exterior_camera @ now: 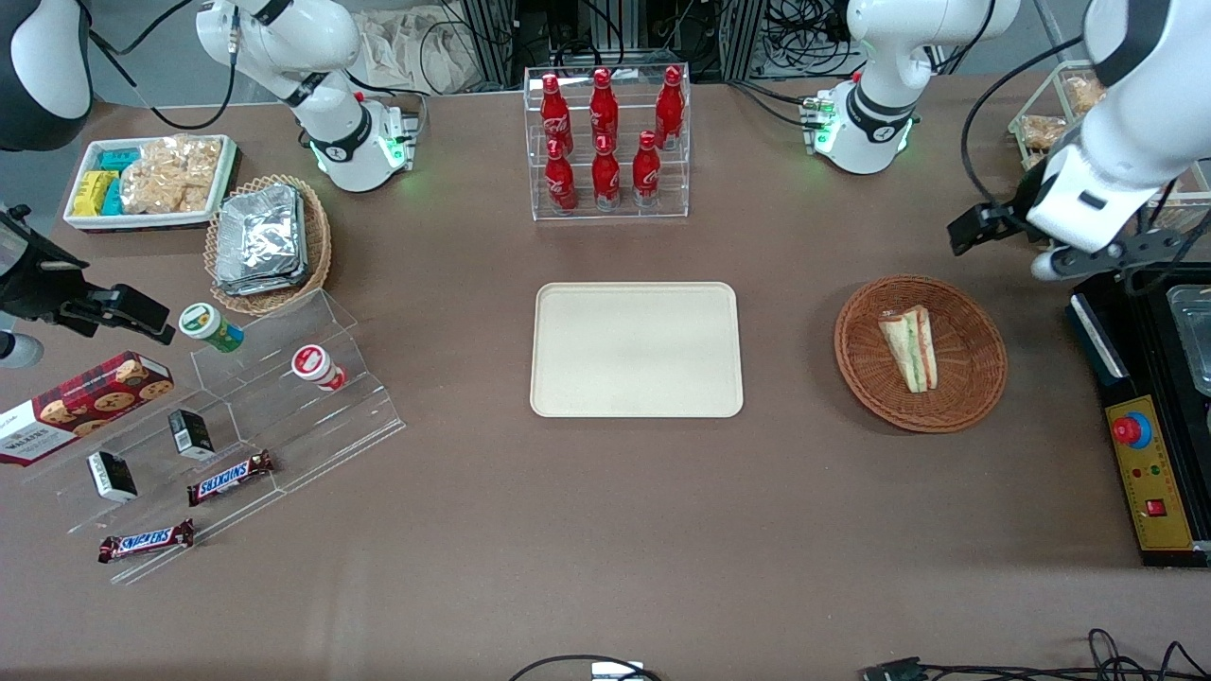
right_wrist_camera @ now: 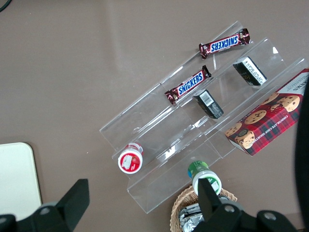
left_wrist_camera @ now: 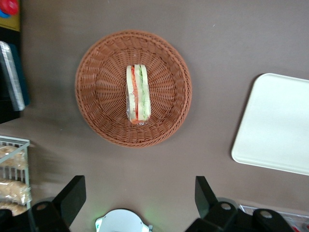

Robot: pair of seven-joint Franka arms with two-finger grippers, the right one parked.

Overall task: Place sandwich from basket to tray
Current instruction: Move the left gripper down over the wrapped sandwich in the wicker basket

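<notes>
A bare cream-beige tray (exterior_camera: 636, 349) lies flat at the middle of the brown table (exterior_camera: 605, 530). Toward the working arm's end, well apart from the tray, sits the round reddish-brown wicker basket (exterior_camera: 965, 397), and the sandwich (exterior_camera: 910, 346) lies inside it with its green and pink-red filling showing. The left gripper (left_wrist_camera: 140, 193) hangs above the table just beside the basket, apart from the sandwich, its two black fingers (left_wrist_camera: 72, 195) spread wide and holding nothing.
</notes>
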